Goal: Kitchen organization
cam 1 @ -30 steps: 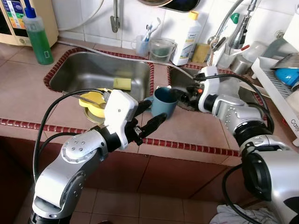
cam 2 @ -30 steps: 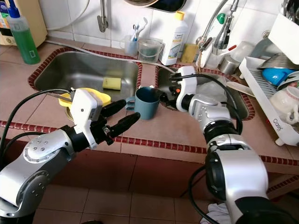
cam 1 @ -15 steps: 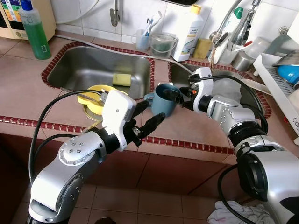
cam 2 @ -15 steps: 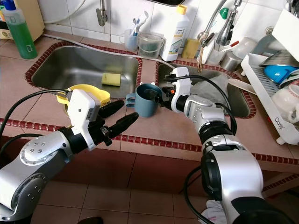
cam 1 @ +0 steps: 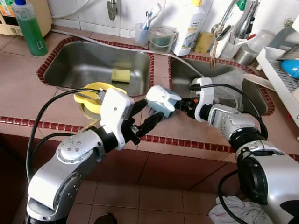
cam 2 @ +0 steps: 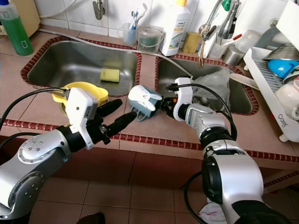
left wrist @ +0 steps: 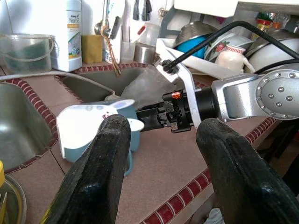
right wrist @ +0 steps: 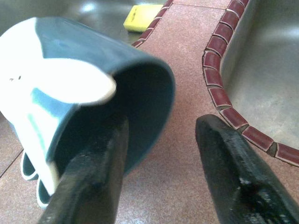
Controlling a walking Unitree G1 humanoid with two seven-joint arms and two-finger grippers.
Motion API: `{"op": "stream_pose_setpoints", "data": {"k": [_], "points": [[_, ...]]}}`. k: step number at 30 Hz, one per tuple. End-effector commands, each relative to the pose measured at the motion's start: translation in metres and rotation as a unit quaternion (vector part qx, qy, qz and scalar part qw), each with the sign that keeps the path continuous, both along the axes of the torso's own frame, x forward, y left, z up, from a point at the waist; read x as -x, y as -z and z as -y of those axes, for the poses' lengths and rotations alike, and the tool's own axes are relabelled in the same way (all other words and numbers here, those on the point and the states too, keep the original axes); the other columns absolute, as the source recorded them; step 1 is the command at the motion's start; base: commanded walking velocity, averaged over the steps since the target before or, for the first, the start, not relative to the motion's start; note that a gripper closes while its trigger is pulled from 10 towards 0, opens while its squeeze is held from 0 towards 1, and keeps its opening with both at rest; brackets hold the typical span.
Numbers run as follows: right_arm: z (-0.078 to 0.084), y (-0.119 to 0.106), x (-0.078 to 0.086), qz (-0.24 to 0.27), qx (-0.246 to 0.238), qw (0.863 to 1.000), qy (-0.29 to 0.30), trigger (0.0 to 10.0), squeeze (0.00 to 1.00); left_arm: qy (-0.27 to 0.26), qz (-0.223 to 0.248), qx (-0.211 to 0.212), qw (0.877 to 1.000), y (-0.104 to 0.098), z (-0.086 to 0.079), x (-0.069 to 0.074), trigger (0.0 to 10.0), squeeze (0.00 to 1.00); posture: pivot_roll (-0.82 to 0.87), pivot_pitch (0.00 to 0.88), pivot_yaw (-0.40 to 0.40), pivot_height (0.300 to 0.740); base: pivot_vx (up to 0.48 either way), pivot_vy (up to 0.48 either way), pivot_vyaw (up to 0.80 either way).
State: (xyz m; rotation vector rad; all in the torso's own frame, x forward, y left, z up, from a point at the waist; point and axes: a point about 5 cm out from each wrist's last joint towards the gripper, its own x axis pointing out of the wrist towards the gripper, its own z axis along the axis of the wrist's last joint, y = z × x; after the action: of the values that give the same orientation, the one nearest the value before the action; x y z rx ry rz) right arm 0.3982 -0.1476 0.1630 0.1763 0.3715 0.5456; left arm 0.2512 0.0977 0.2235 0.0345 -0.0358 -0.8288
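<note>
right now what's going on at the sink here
The robot's right claw has one finger hooked inside a blue mug, tipping it on its side over the tiled counter between the two sinks. The left claw is open right beside the mug, not touching it. A yellow sponge lies in the left sink.

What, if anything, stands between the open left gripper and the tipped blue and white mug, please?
Nothing visible. The left gripper is open right beside the tipped blue and white mug, which the right gripper props up with one finger inside its mouth, over the tiled counter.
</note>
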Motion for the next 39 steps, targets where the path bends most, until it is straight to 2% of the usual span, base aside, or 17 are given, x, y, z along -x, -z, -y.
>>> {"op": "stream_pose_setpoints", "data": {"k": [1,21,22,23,26,30,31,32,37,38,39], "points": [[0.005,0.002,0.001,-0.004,0.006,1.000,0.008,0.0,0.00,0.007,0.010,0.001,1.000,-0.005,0.003,0.003,10.0,0.00,0.15,0.162,-0.136,0.740,0.000,0.000,0.00],[0.001,0.005,0.002,-0.003,0.008,1.000,-0.008,0.0,0.00,0.005,0.011,0.001,1.000,-0.006,0.002,0.001,10.0,0.00,0.15,0.158,-0.138,0.740,0.000,0.000,0.00],[0.001,0.006,0.003,-0.005,0.010,1.000,-0.010,1.9,0.00,0.005,0.011,0.001,1.000,-0.006,0.002,0.001,10.0,0.00,0.15,0.157,-0.139,0.740,0.000,0.000,0.00],[0.002,0.009,0.004,-0.009,0.017,1.000,-0.009,10.0,1.00,0.004,0.012,0.002,1.000,-0.007,0.002,0.001,10.0,0.00,0.15,0.157,-0.139,0.740,0.000,0.000,0.00],[0.003,0.012,0.005,-0.013,0.025,1.000,-0.003,10.0,1.00,0.004,0.012,0.003,1.000,-0.007,0.003,0.001,10.0,0.00,0.15,0.155,-0.142,0.740,0.000,0.000,0.00],[0.002,0.030,0.014,-0.033,0.041,0.998,-0.033,10.0,1.00,0.002,0.015,0.004,1.000,-0.008,0.002,0.000,10.0,0.00,0.15,0.151,-0.138,0.740,0.000,0.000,0.00],[0.001,0.034,0.016,-0.037,0.044,0.997,-0.044,10.0,0.68,0.002,0.016,0.004,1.000,-0.008,0.002,-0.001,10.0,0.00,0.15,0.151,-0.137,0.740,0.000,0.000,0.00],[0.000,0.040,0.021,-0.041,0.041,0.996,-0.065,10.0,0.00,0.003,0.017,0.004,1.000,-0.008,0.003,-0.002,10.0,0.00,0.14,0.149,-0.135,0.740,0.000,0.000,0.00],[0.000,0.047,0.029,-0.034,0.044,0.994,-0.098,10.0,0.00,0.005,0.019,0.004,1.000,-0.009,0.003,-0.004,10.0,0.00,0.13,0.144,-0.127,0.740,0.000,0.000,0.00],[0.001,0.048,0.035,-0.028,0.035,0.991,-0.123,10.0,0.66,0.006,0.020,0.004,1.000,-0.010,0.003,-0.005,10.0,0.00,0.13,0.142,-0.124,0.740,0.000,0.000,0.00],[0.001,0.047,0.037,-0.023,0.031,0.990,-0.132,10.0,0.66,0.007,0.020,0.004,1.000,-0.010,0.004,-0.005,10.0,0.00,0.13,0.142,-0.124,0.740,0.000,0.000,0.00]]}}
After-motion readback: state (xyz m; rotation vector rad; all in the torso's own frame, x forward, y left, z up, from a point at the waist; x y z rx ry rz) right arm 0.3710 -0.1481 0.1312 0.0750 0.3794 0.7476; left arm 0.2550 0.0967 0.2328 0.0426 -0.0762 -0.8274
